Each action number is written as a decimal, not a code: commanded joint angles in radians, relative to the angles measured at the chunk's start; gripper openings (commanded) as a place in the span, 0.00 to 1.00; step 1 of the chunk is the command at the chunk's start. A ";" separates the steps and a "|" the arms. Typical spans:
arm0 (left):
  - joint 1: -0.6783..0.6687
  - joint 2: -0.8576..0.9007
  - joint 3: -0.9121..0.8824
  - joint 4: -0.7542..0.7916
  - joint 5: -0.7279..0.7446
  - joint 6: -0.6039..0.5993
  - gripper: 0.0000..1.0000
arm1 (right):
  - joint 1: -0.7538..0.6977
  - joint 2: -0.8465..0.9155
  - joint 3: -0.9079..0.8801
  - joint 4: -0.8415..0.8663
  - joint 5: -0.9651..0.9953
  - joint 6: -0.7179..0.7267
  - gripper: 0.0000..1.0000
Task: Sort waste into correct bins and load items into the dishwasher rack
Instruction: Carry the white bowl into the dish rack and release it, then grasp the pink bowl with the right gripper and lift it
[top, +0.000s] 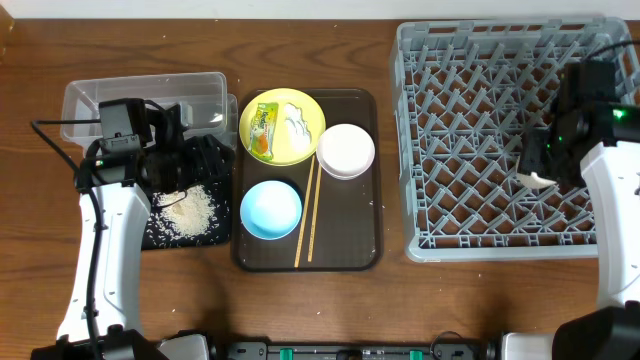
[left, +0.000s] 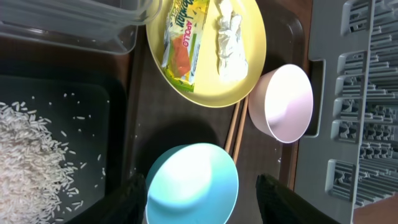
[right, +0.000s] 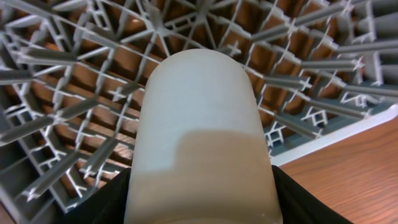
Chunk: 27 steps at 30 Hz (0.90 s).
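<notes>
Two grippers were mine to mind. My right gripper (right: 199, 208) was clamped on the small pale cup (right: 199, 124), one finger on each side of it. I held it over the pegs in the right part of the grey dishwasher rack (top: 470, 60). Whether the cup touched a peg I could not tell.

My left gripper (left: 204, 193) hung with its fingers apart and nothing between them, over the far right part of the black tray (top: 158, 236). The loose rice (top: 190, 212) lay heaped on that tray. The clear tub (top: 100, 100) stood just beside the tray, on its far side.

Between the bins and the rack sat the dark brown serving tray (top: 350, 250). At its far left was the yellow plate (top: 300, 152), bearing the green-and-orange wrapper (top: 263, 130) on its left and the crumpled paper scrap (top: 298, 120) on its right. The white bowl (top: 346, 151) stood just right of the plate, touching its rim as far as I could see. The light blue bowl (top: 270, 209) stood just near of the plate. The chopsticks (top: 307, 215) lay side by side just right of that bowl, running from near to far.
</notes>
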 joint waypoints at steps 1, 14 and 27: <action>0.002 -0.008 0.006 -0.011 -0.009 0.006 0.59 | -0.014 0.001 -0.063 0.038 -0.053 0.018 0.01; 0.002 -0.008 0.006 -0.020 -0.009 0.006 0.60 | -0.013 0.001 -0.203 0.145 -0.082 0.018 0.99; 0.002 -0.008 0.006 -0.085 -0.194 -0.002 0.67 | 0.028 -0.004 -0.043 0.219 -0.353 -0.058 0.97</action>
